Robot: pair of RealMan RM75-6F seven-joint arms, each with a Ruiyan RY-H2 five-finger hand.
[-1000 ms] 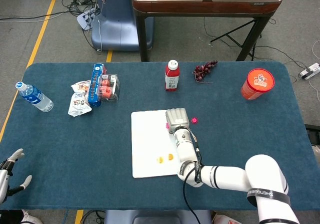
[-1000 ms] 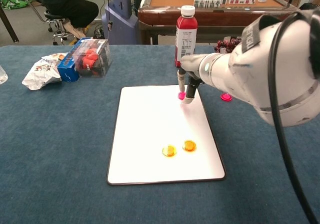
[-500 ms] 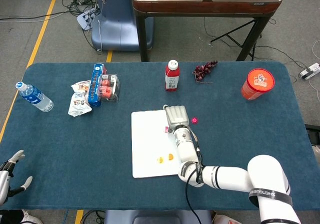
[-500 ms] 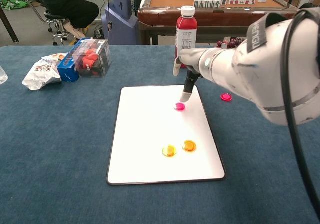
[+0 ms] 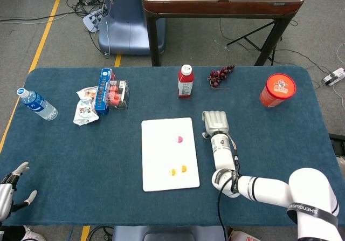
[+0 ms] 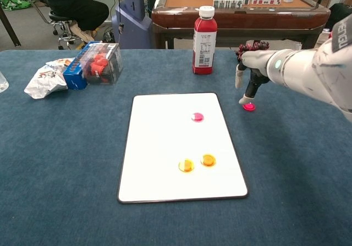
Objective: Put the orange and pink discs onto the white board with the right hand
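The white board [image 5: 161,160] [image 6: 159,147] lies mid-table. On it rest one pink disc [image 5: 179,139] [image 6: 197,116] and two orange discs [image 5: 172,172] [image 5: 184,169] [image 6: 186,165] [image 6: 208,159]. A second pink disc [image 6: 249,107] lies on the blue cloth just right of the board; the head view hides it under my right hand. My right hand [image 5: 215,123] [image 6: 250,78] hovers over that disc, fingers pointing down and apart, one fingertip [image 6: 243,99] close beside it, holding nothing. My left hand [image 5: 11,190] is held over the table's front-left corner with its fingers spread.
A red juice bottle [image 5: 185,81] [image 6: 204,39] stands behind the board, with dark grapes [image 5: 220,76] to its right. An orange cup [image 5: 277,90] is at far right. Snack packs [image 5: 105,93] [image 6: 91,63] and a water bottle [image 5: 36,104] lie at the left.
My right hand released the pink disc onto the board's upper part, then swung right off the board to above the second pink disc on the cloth.
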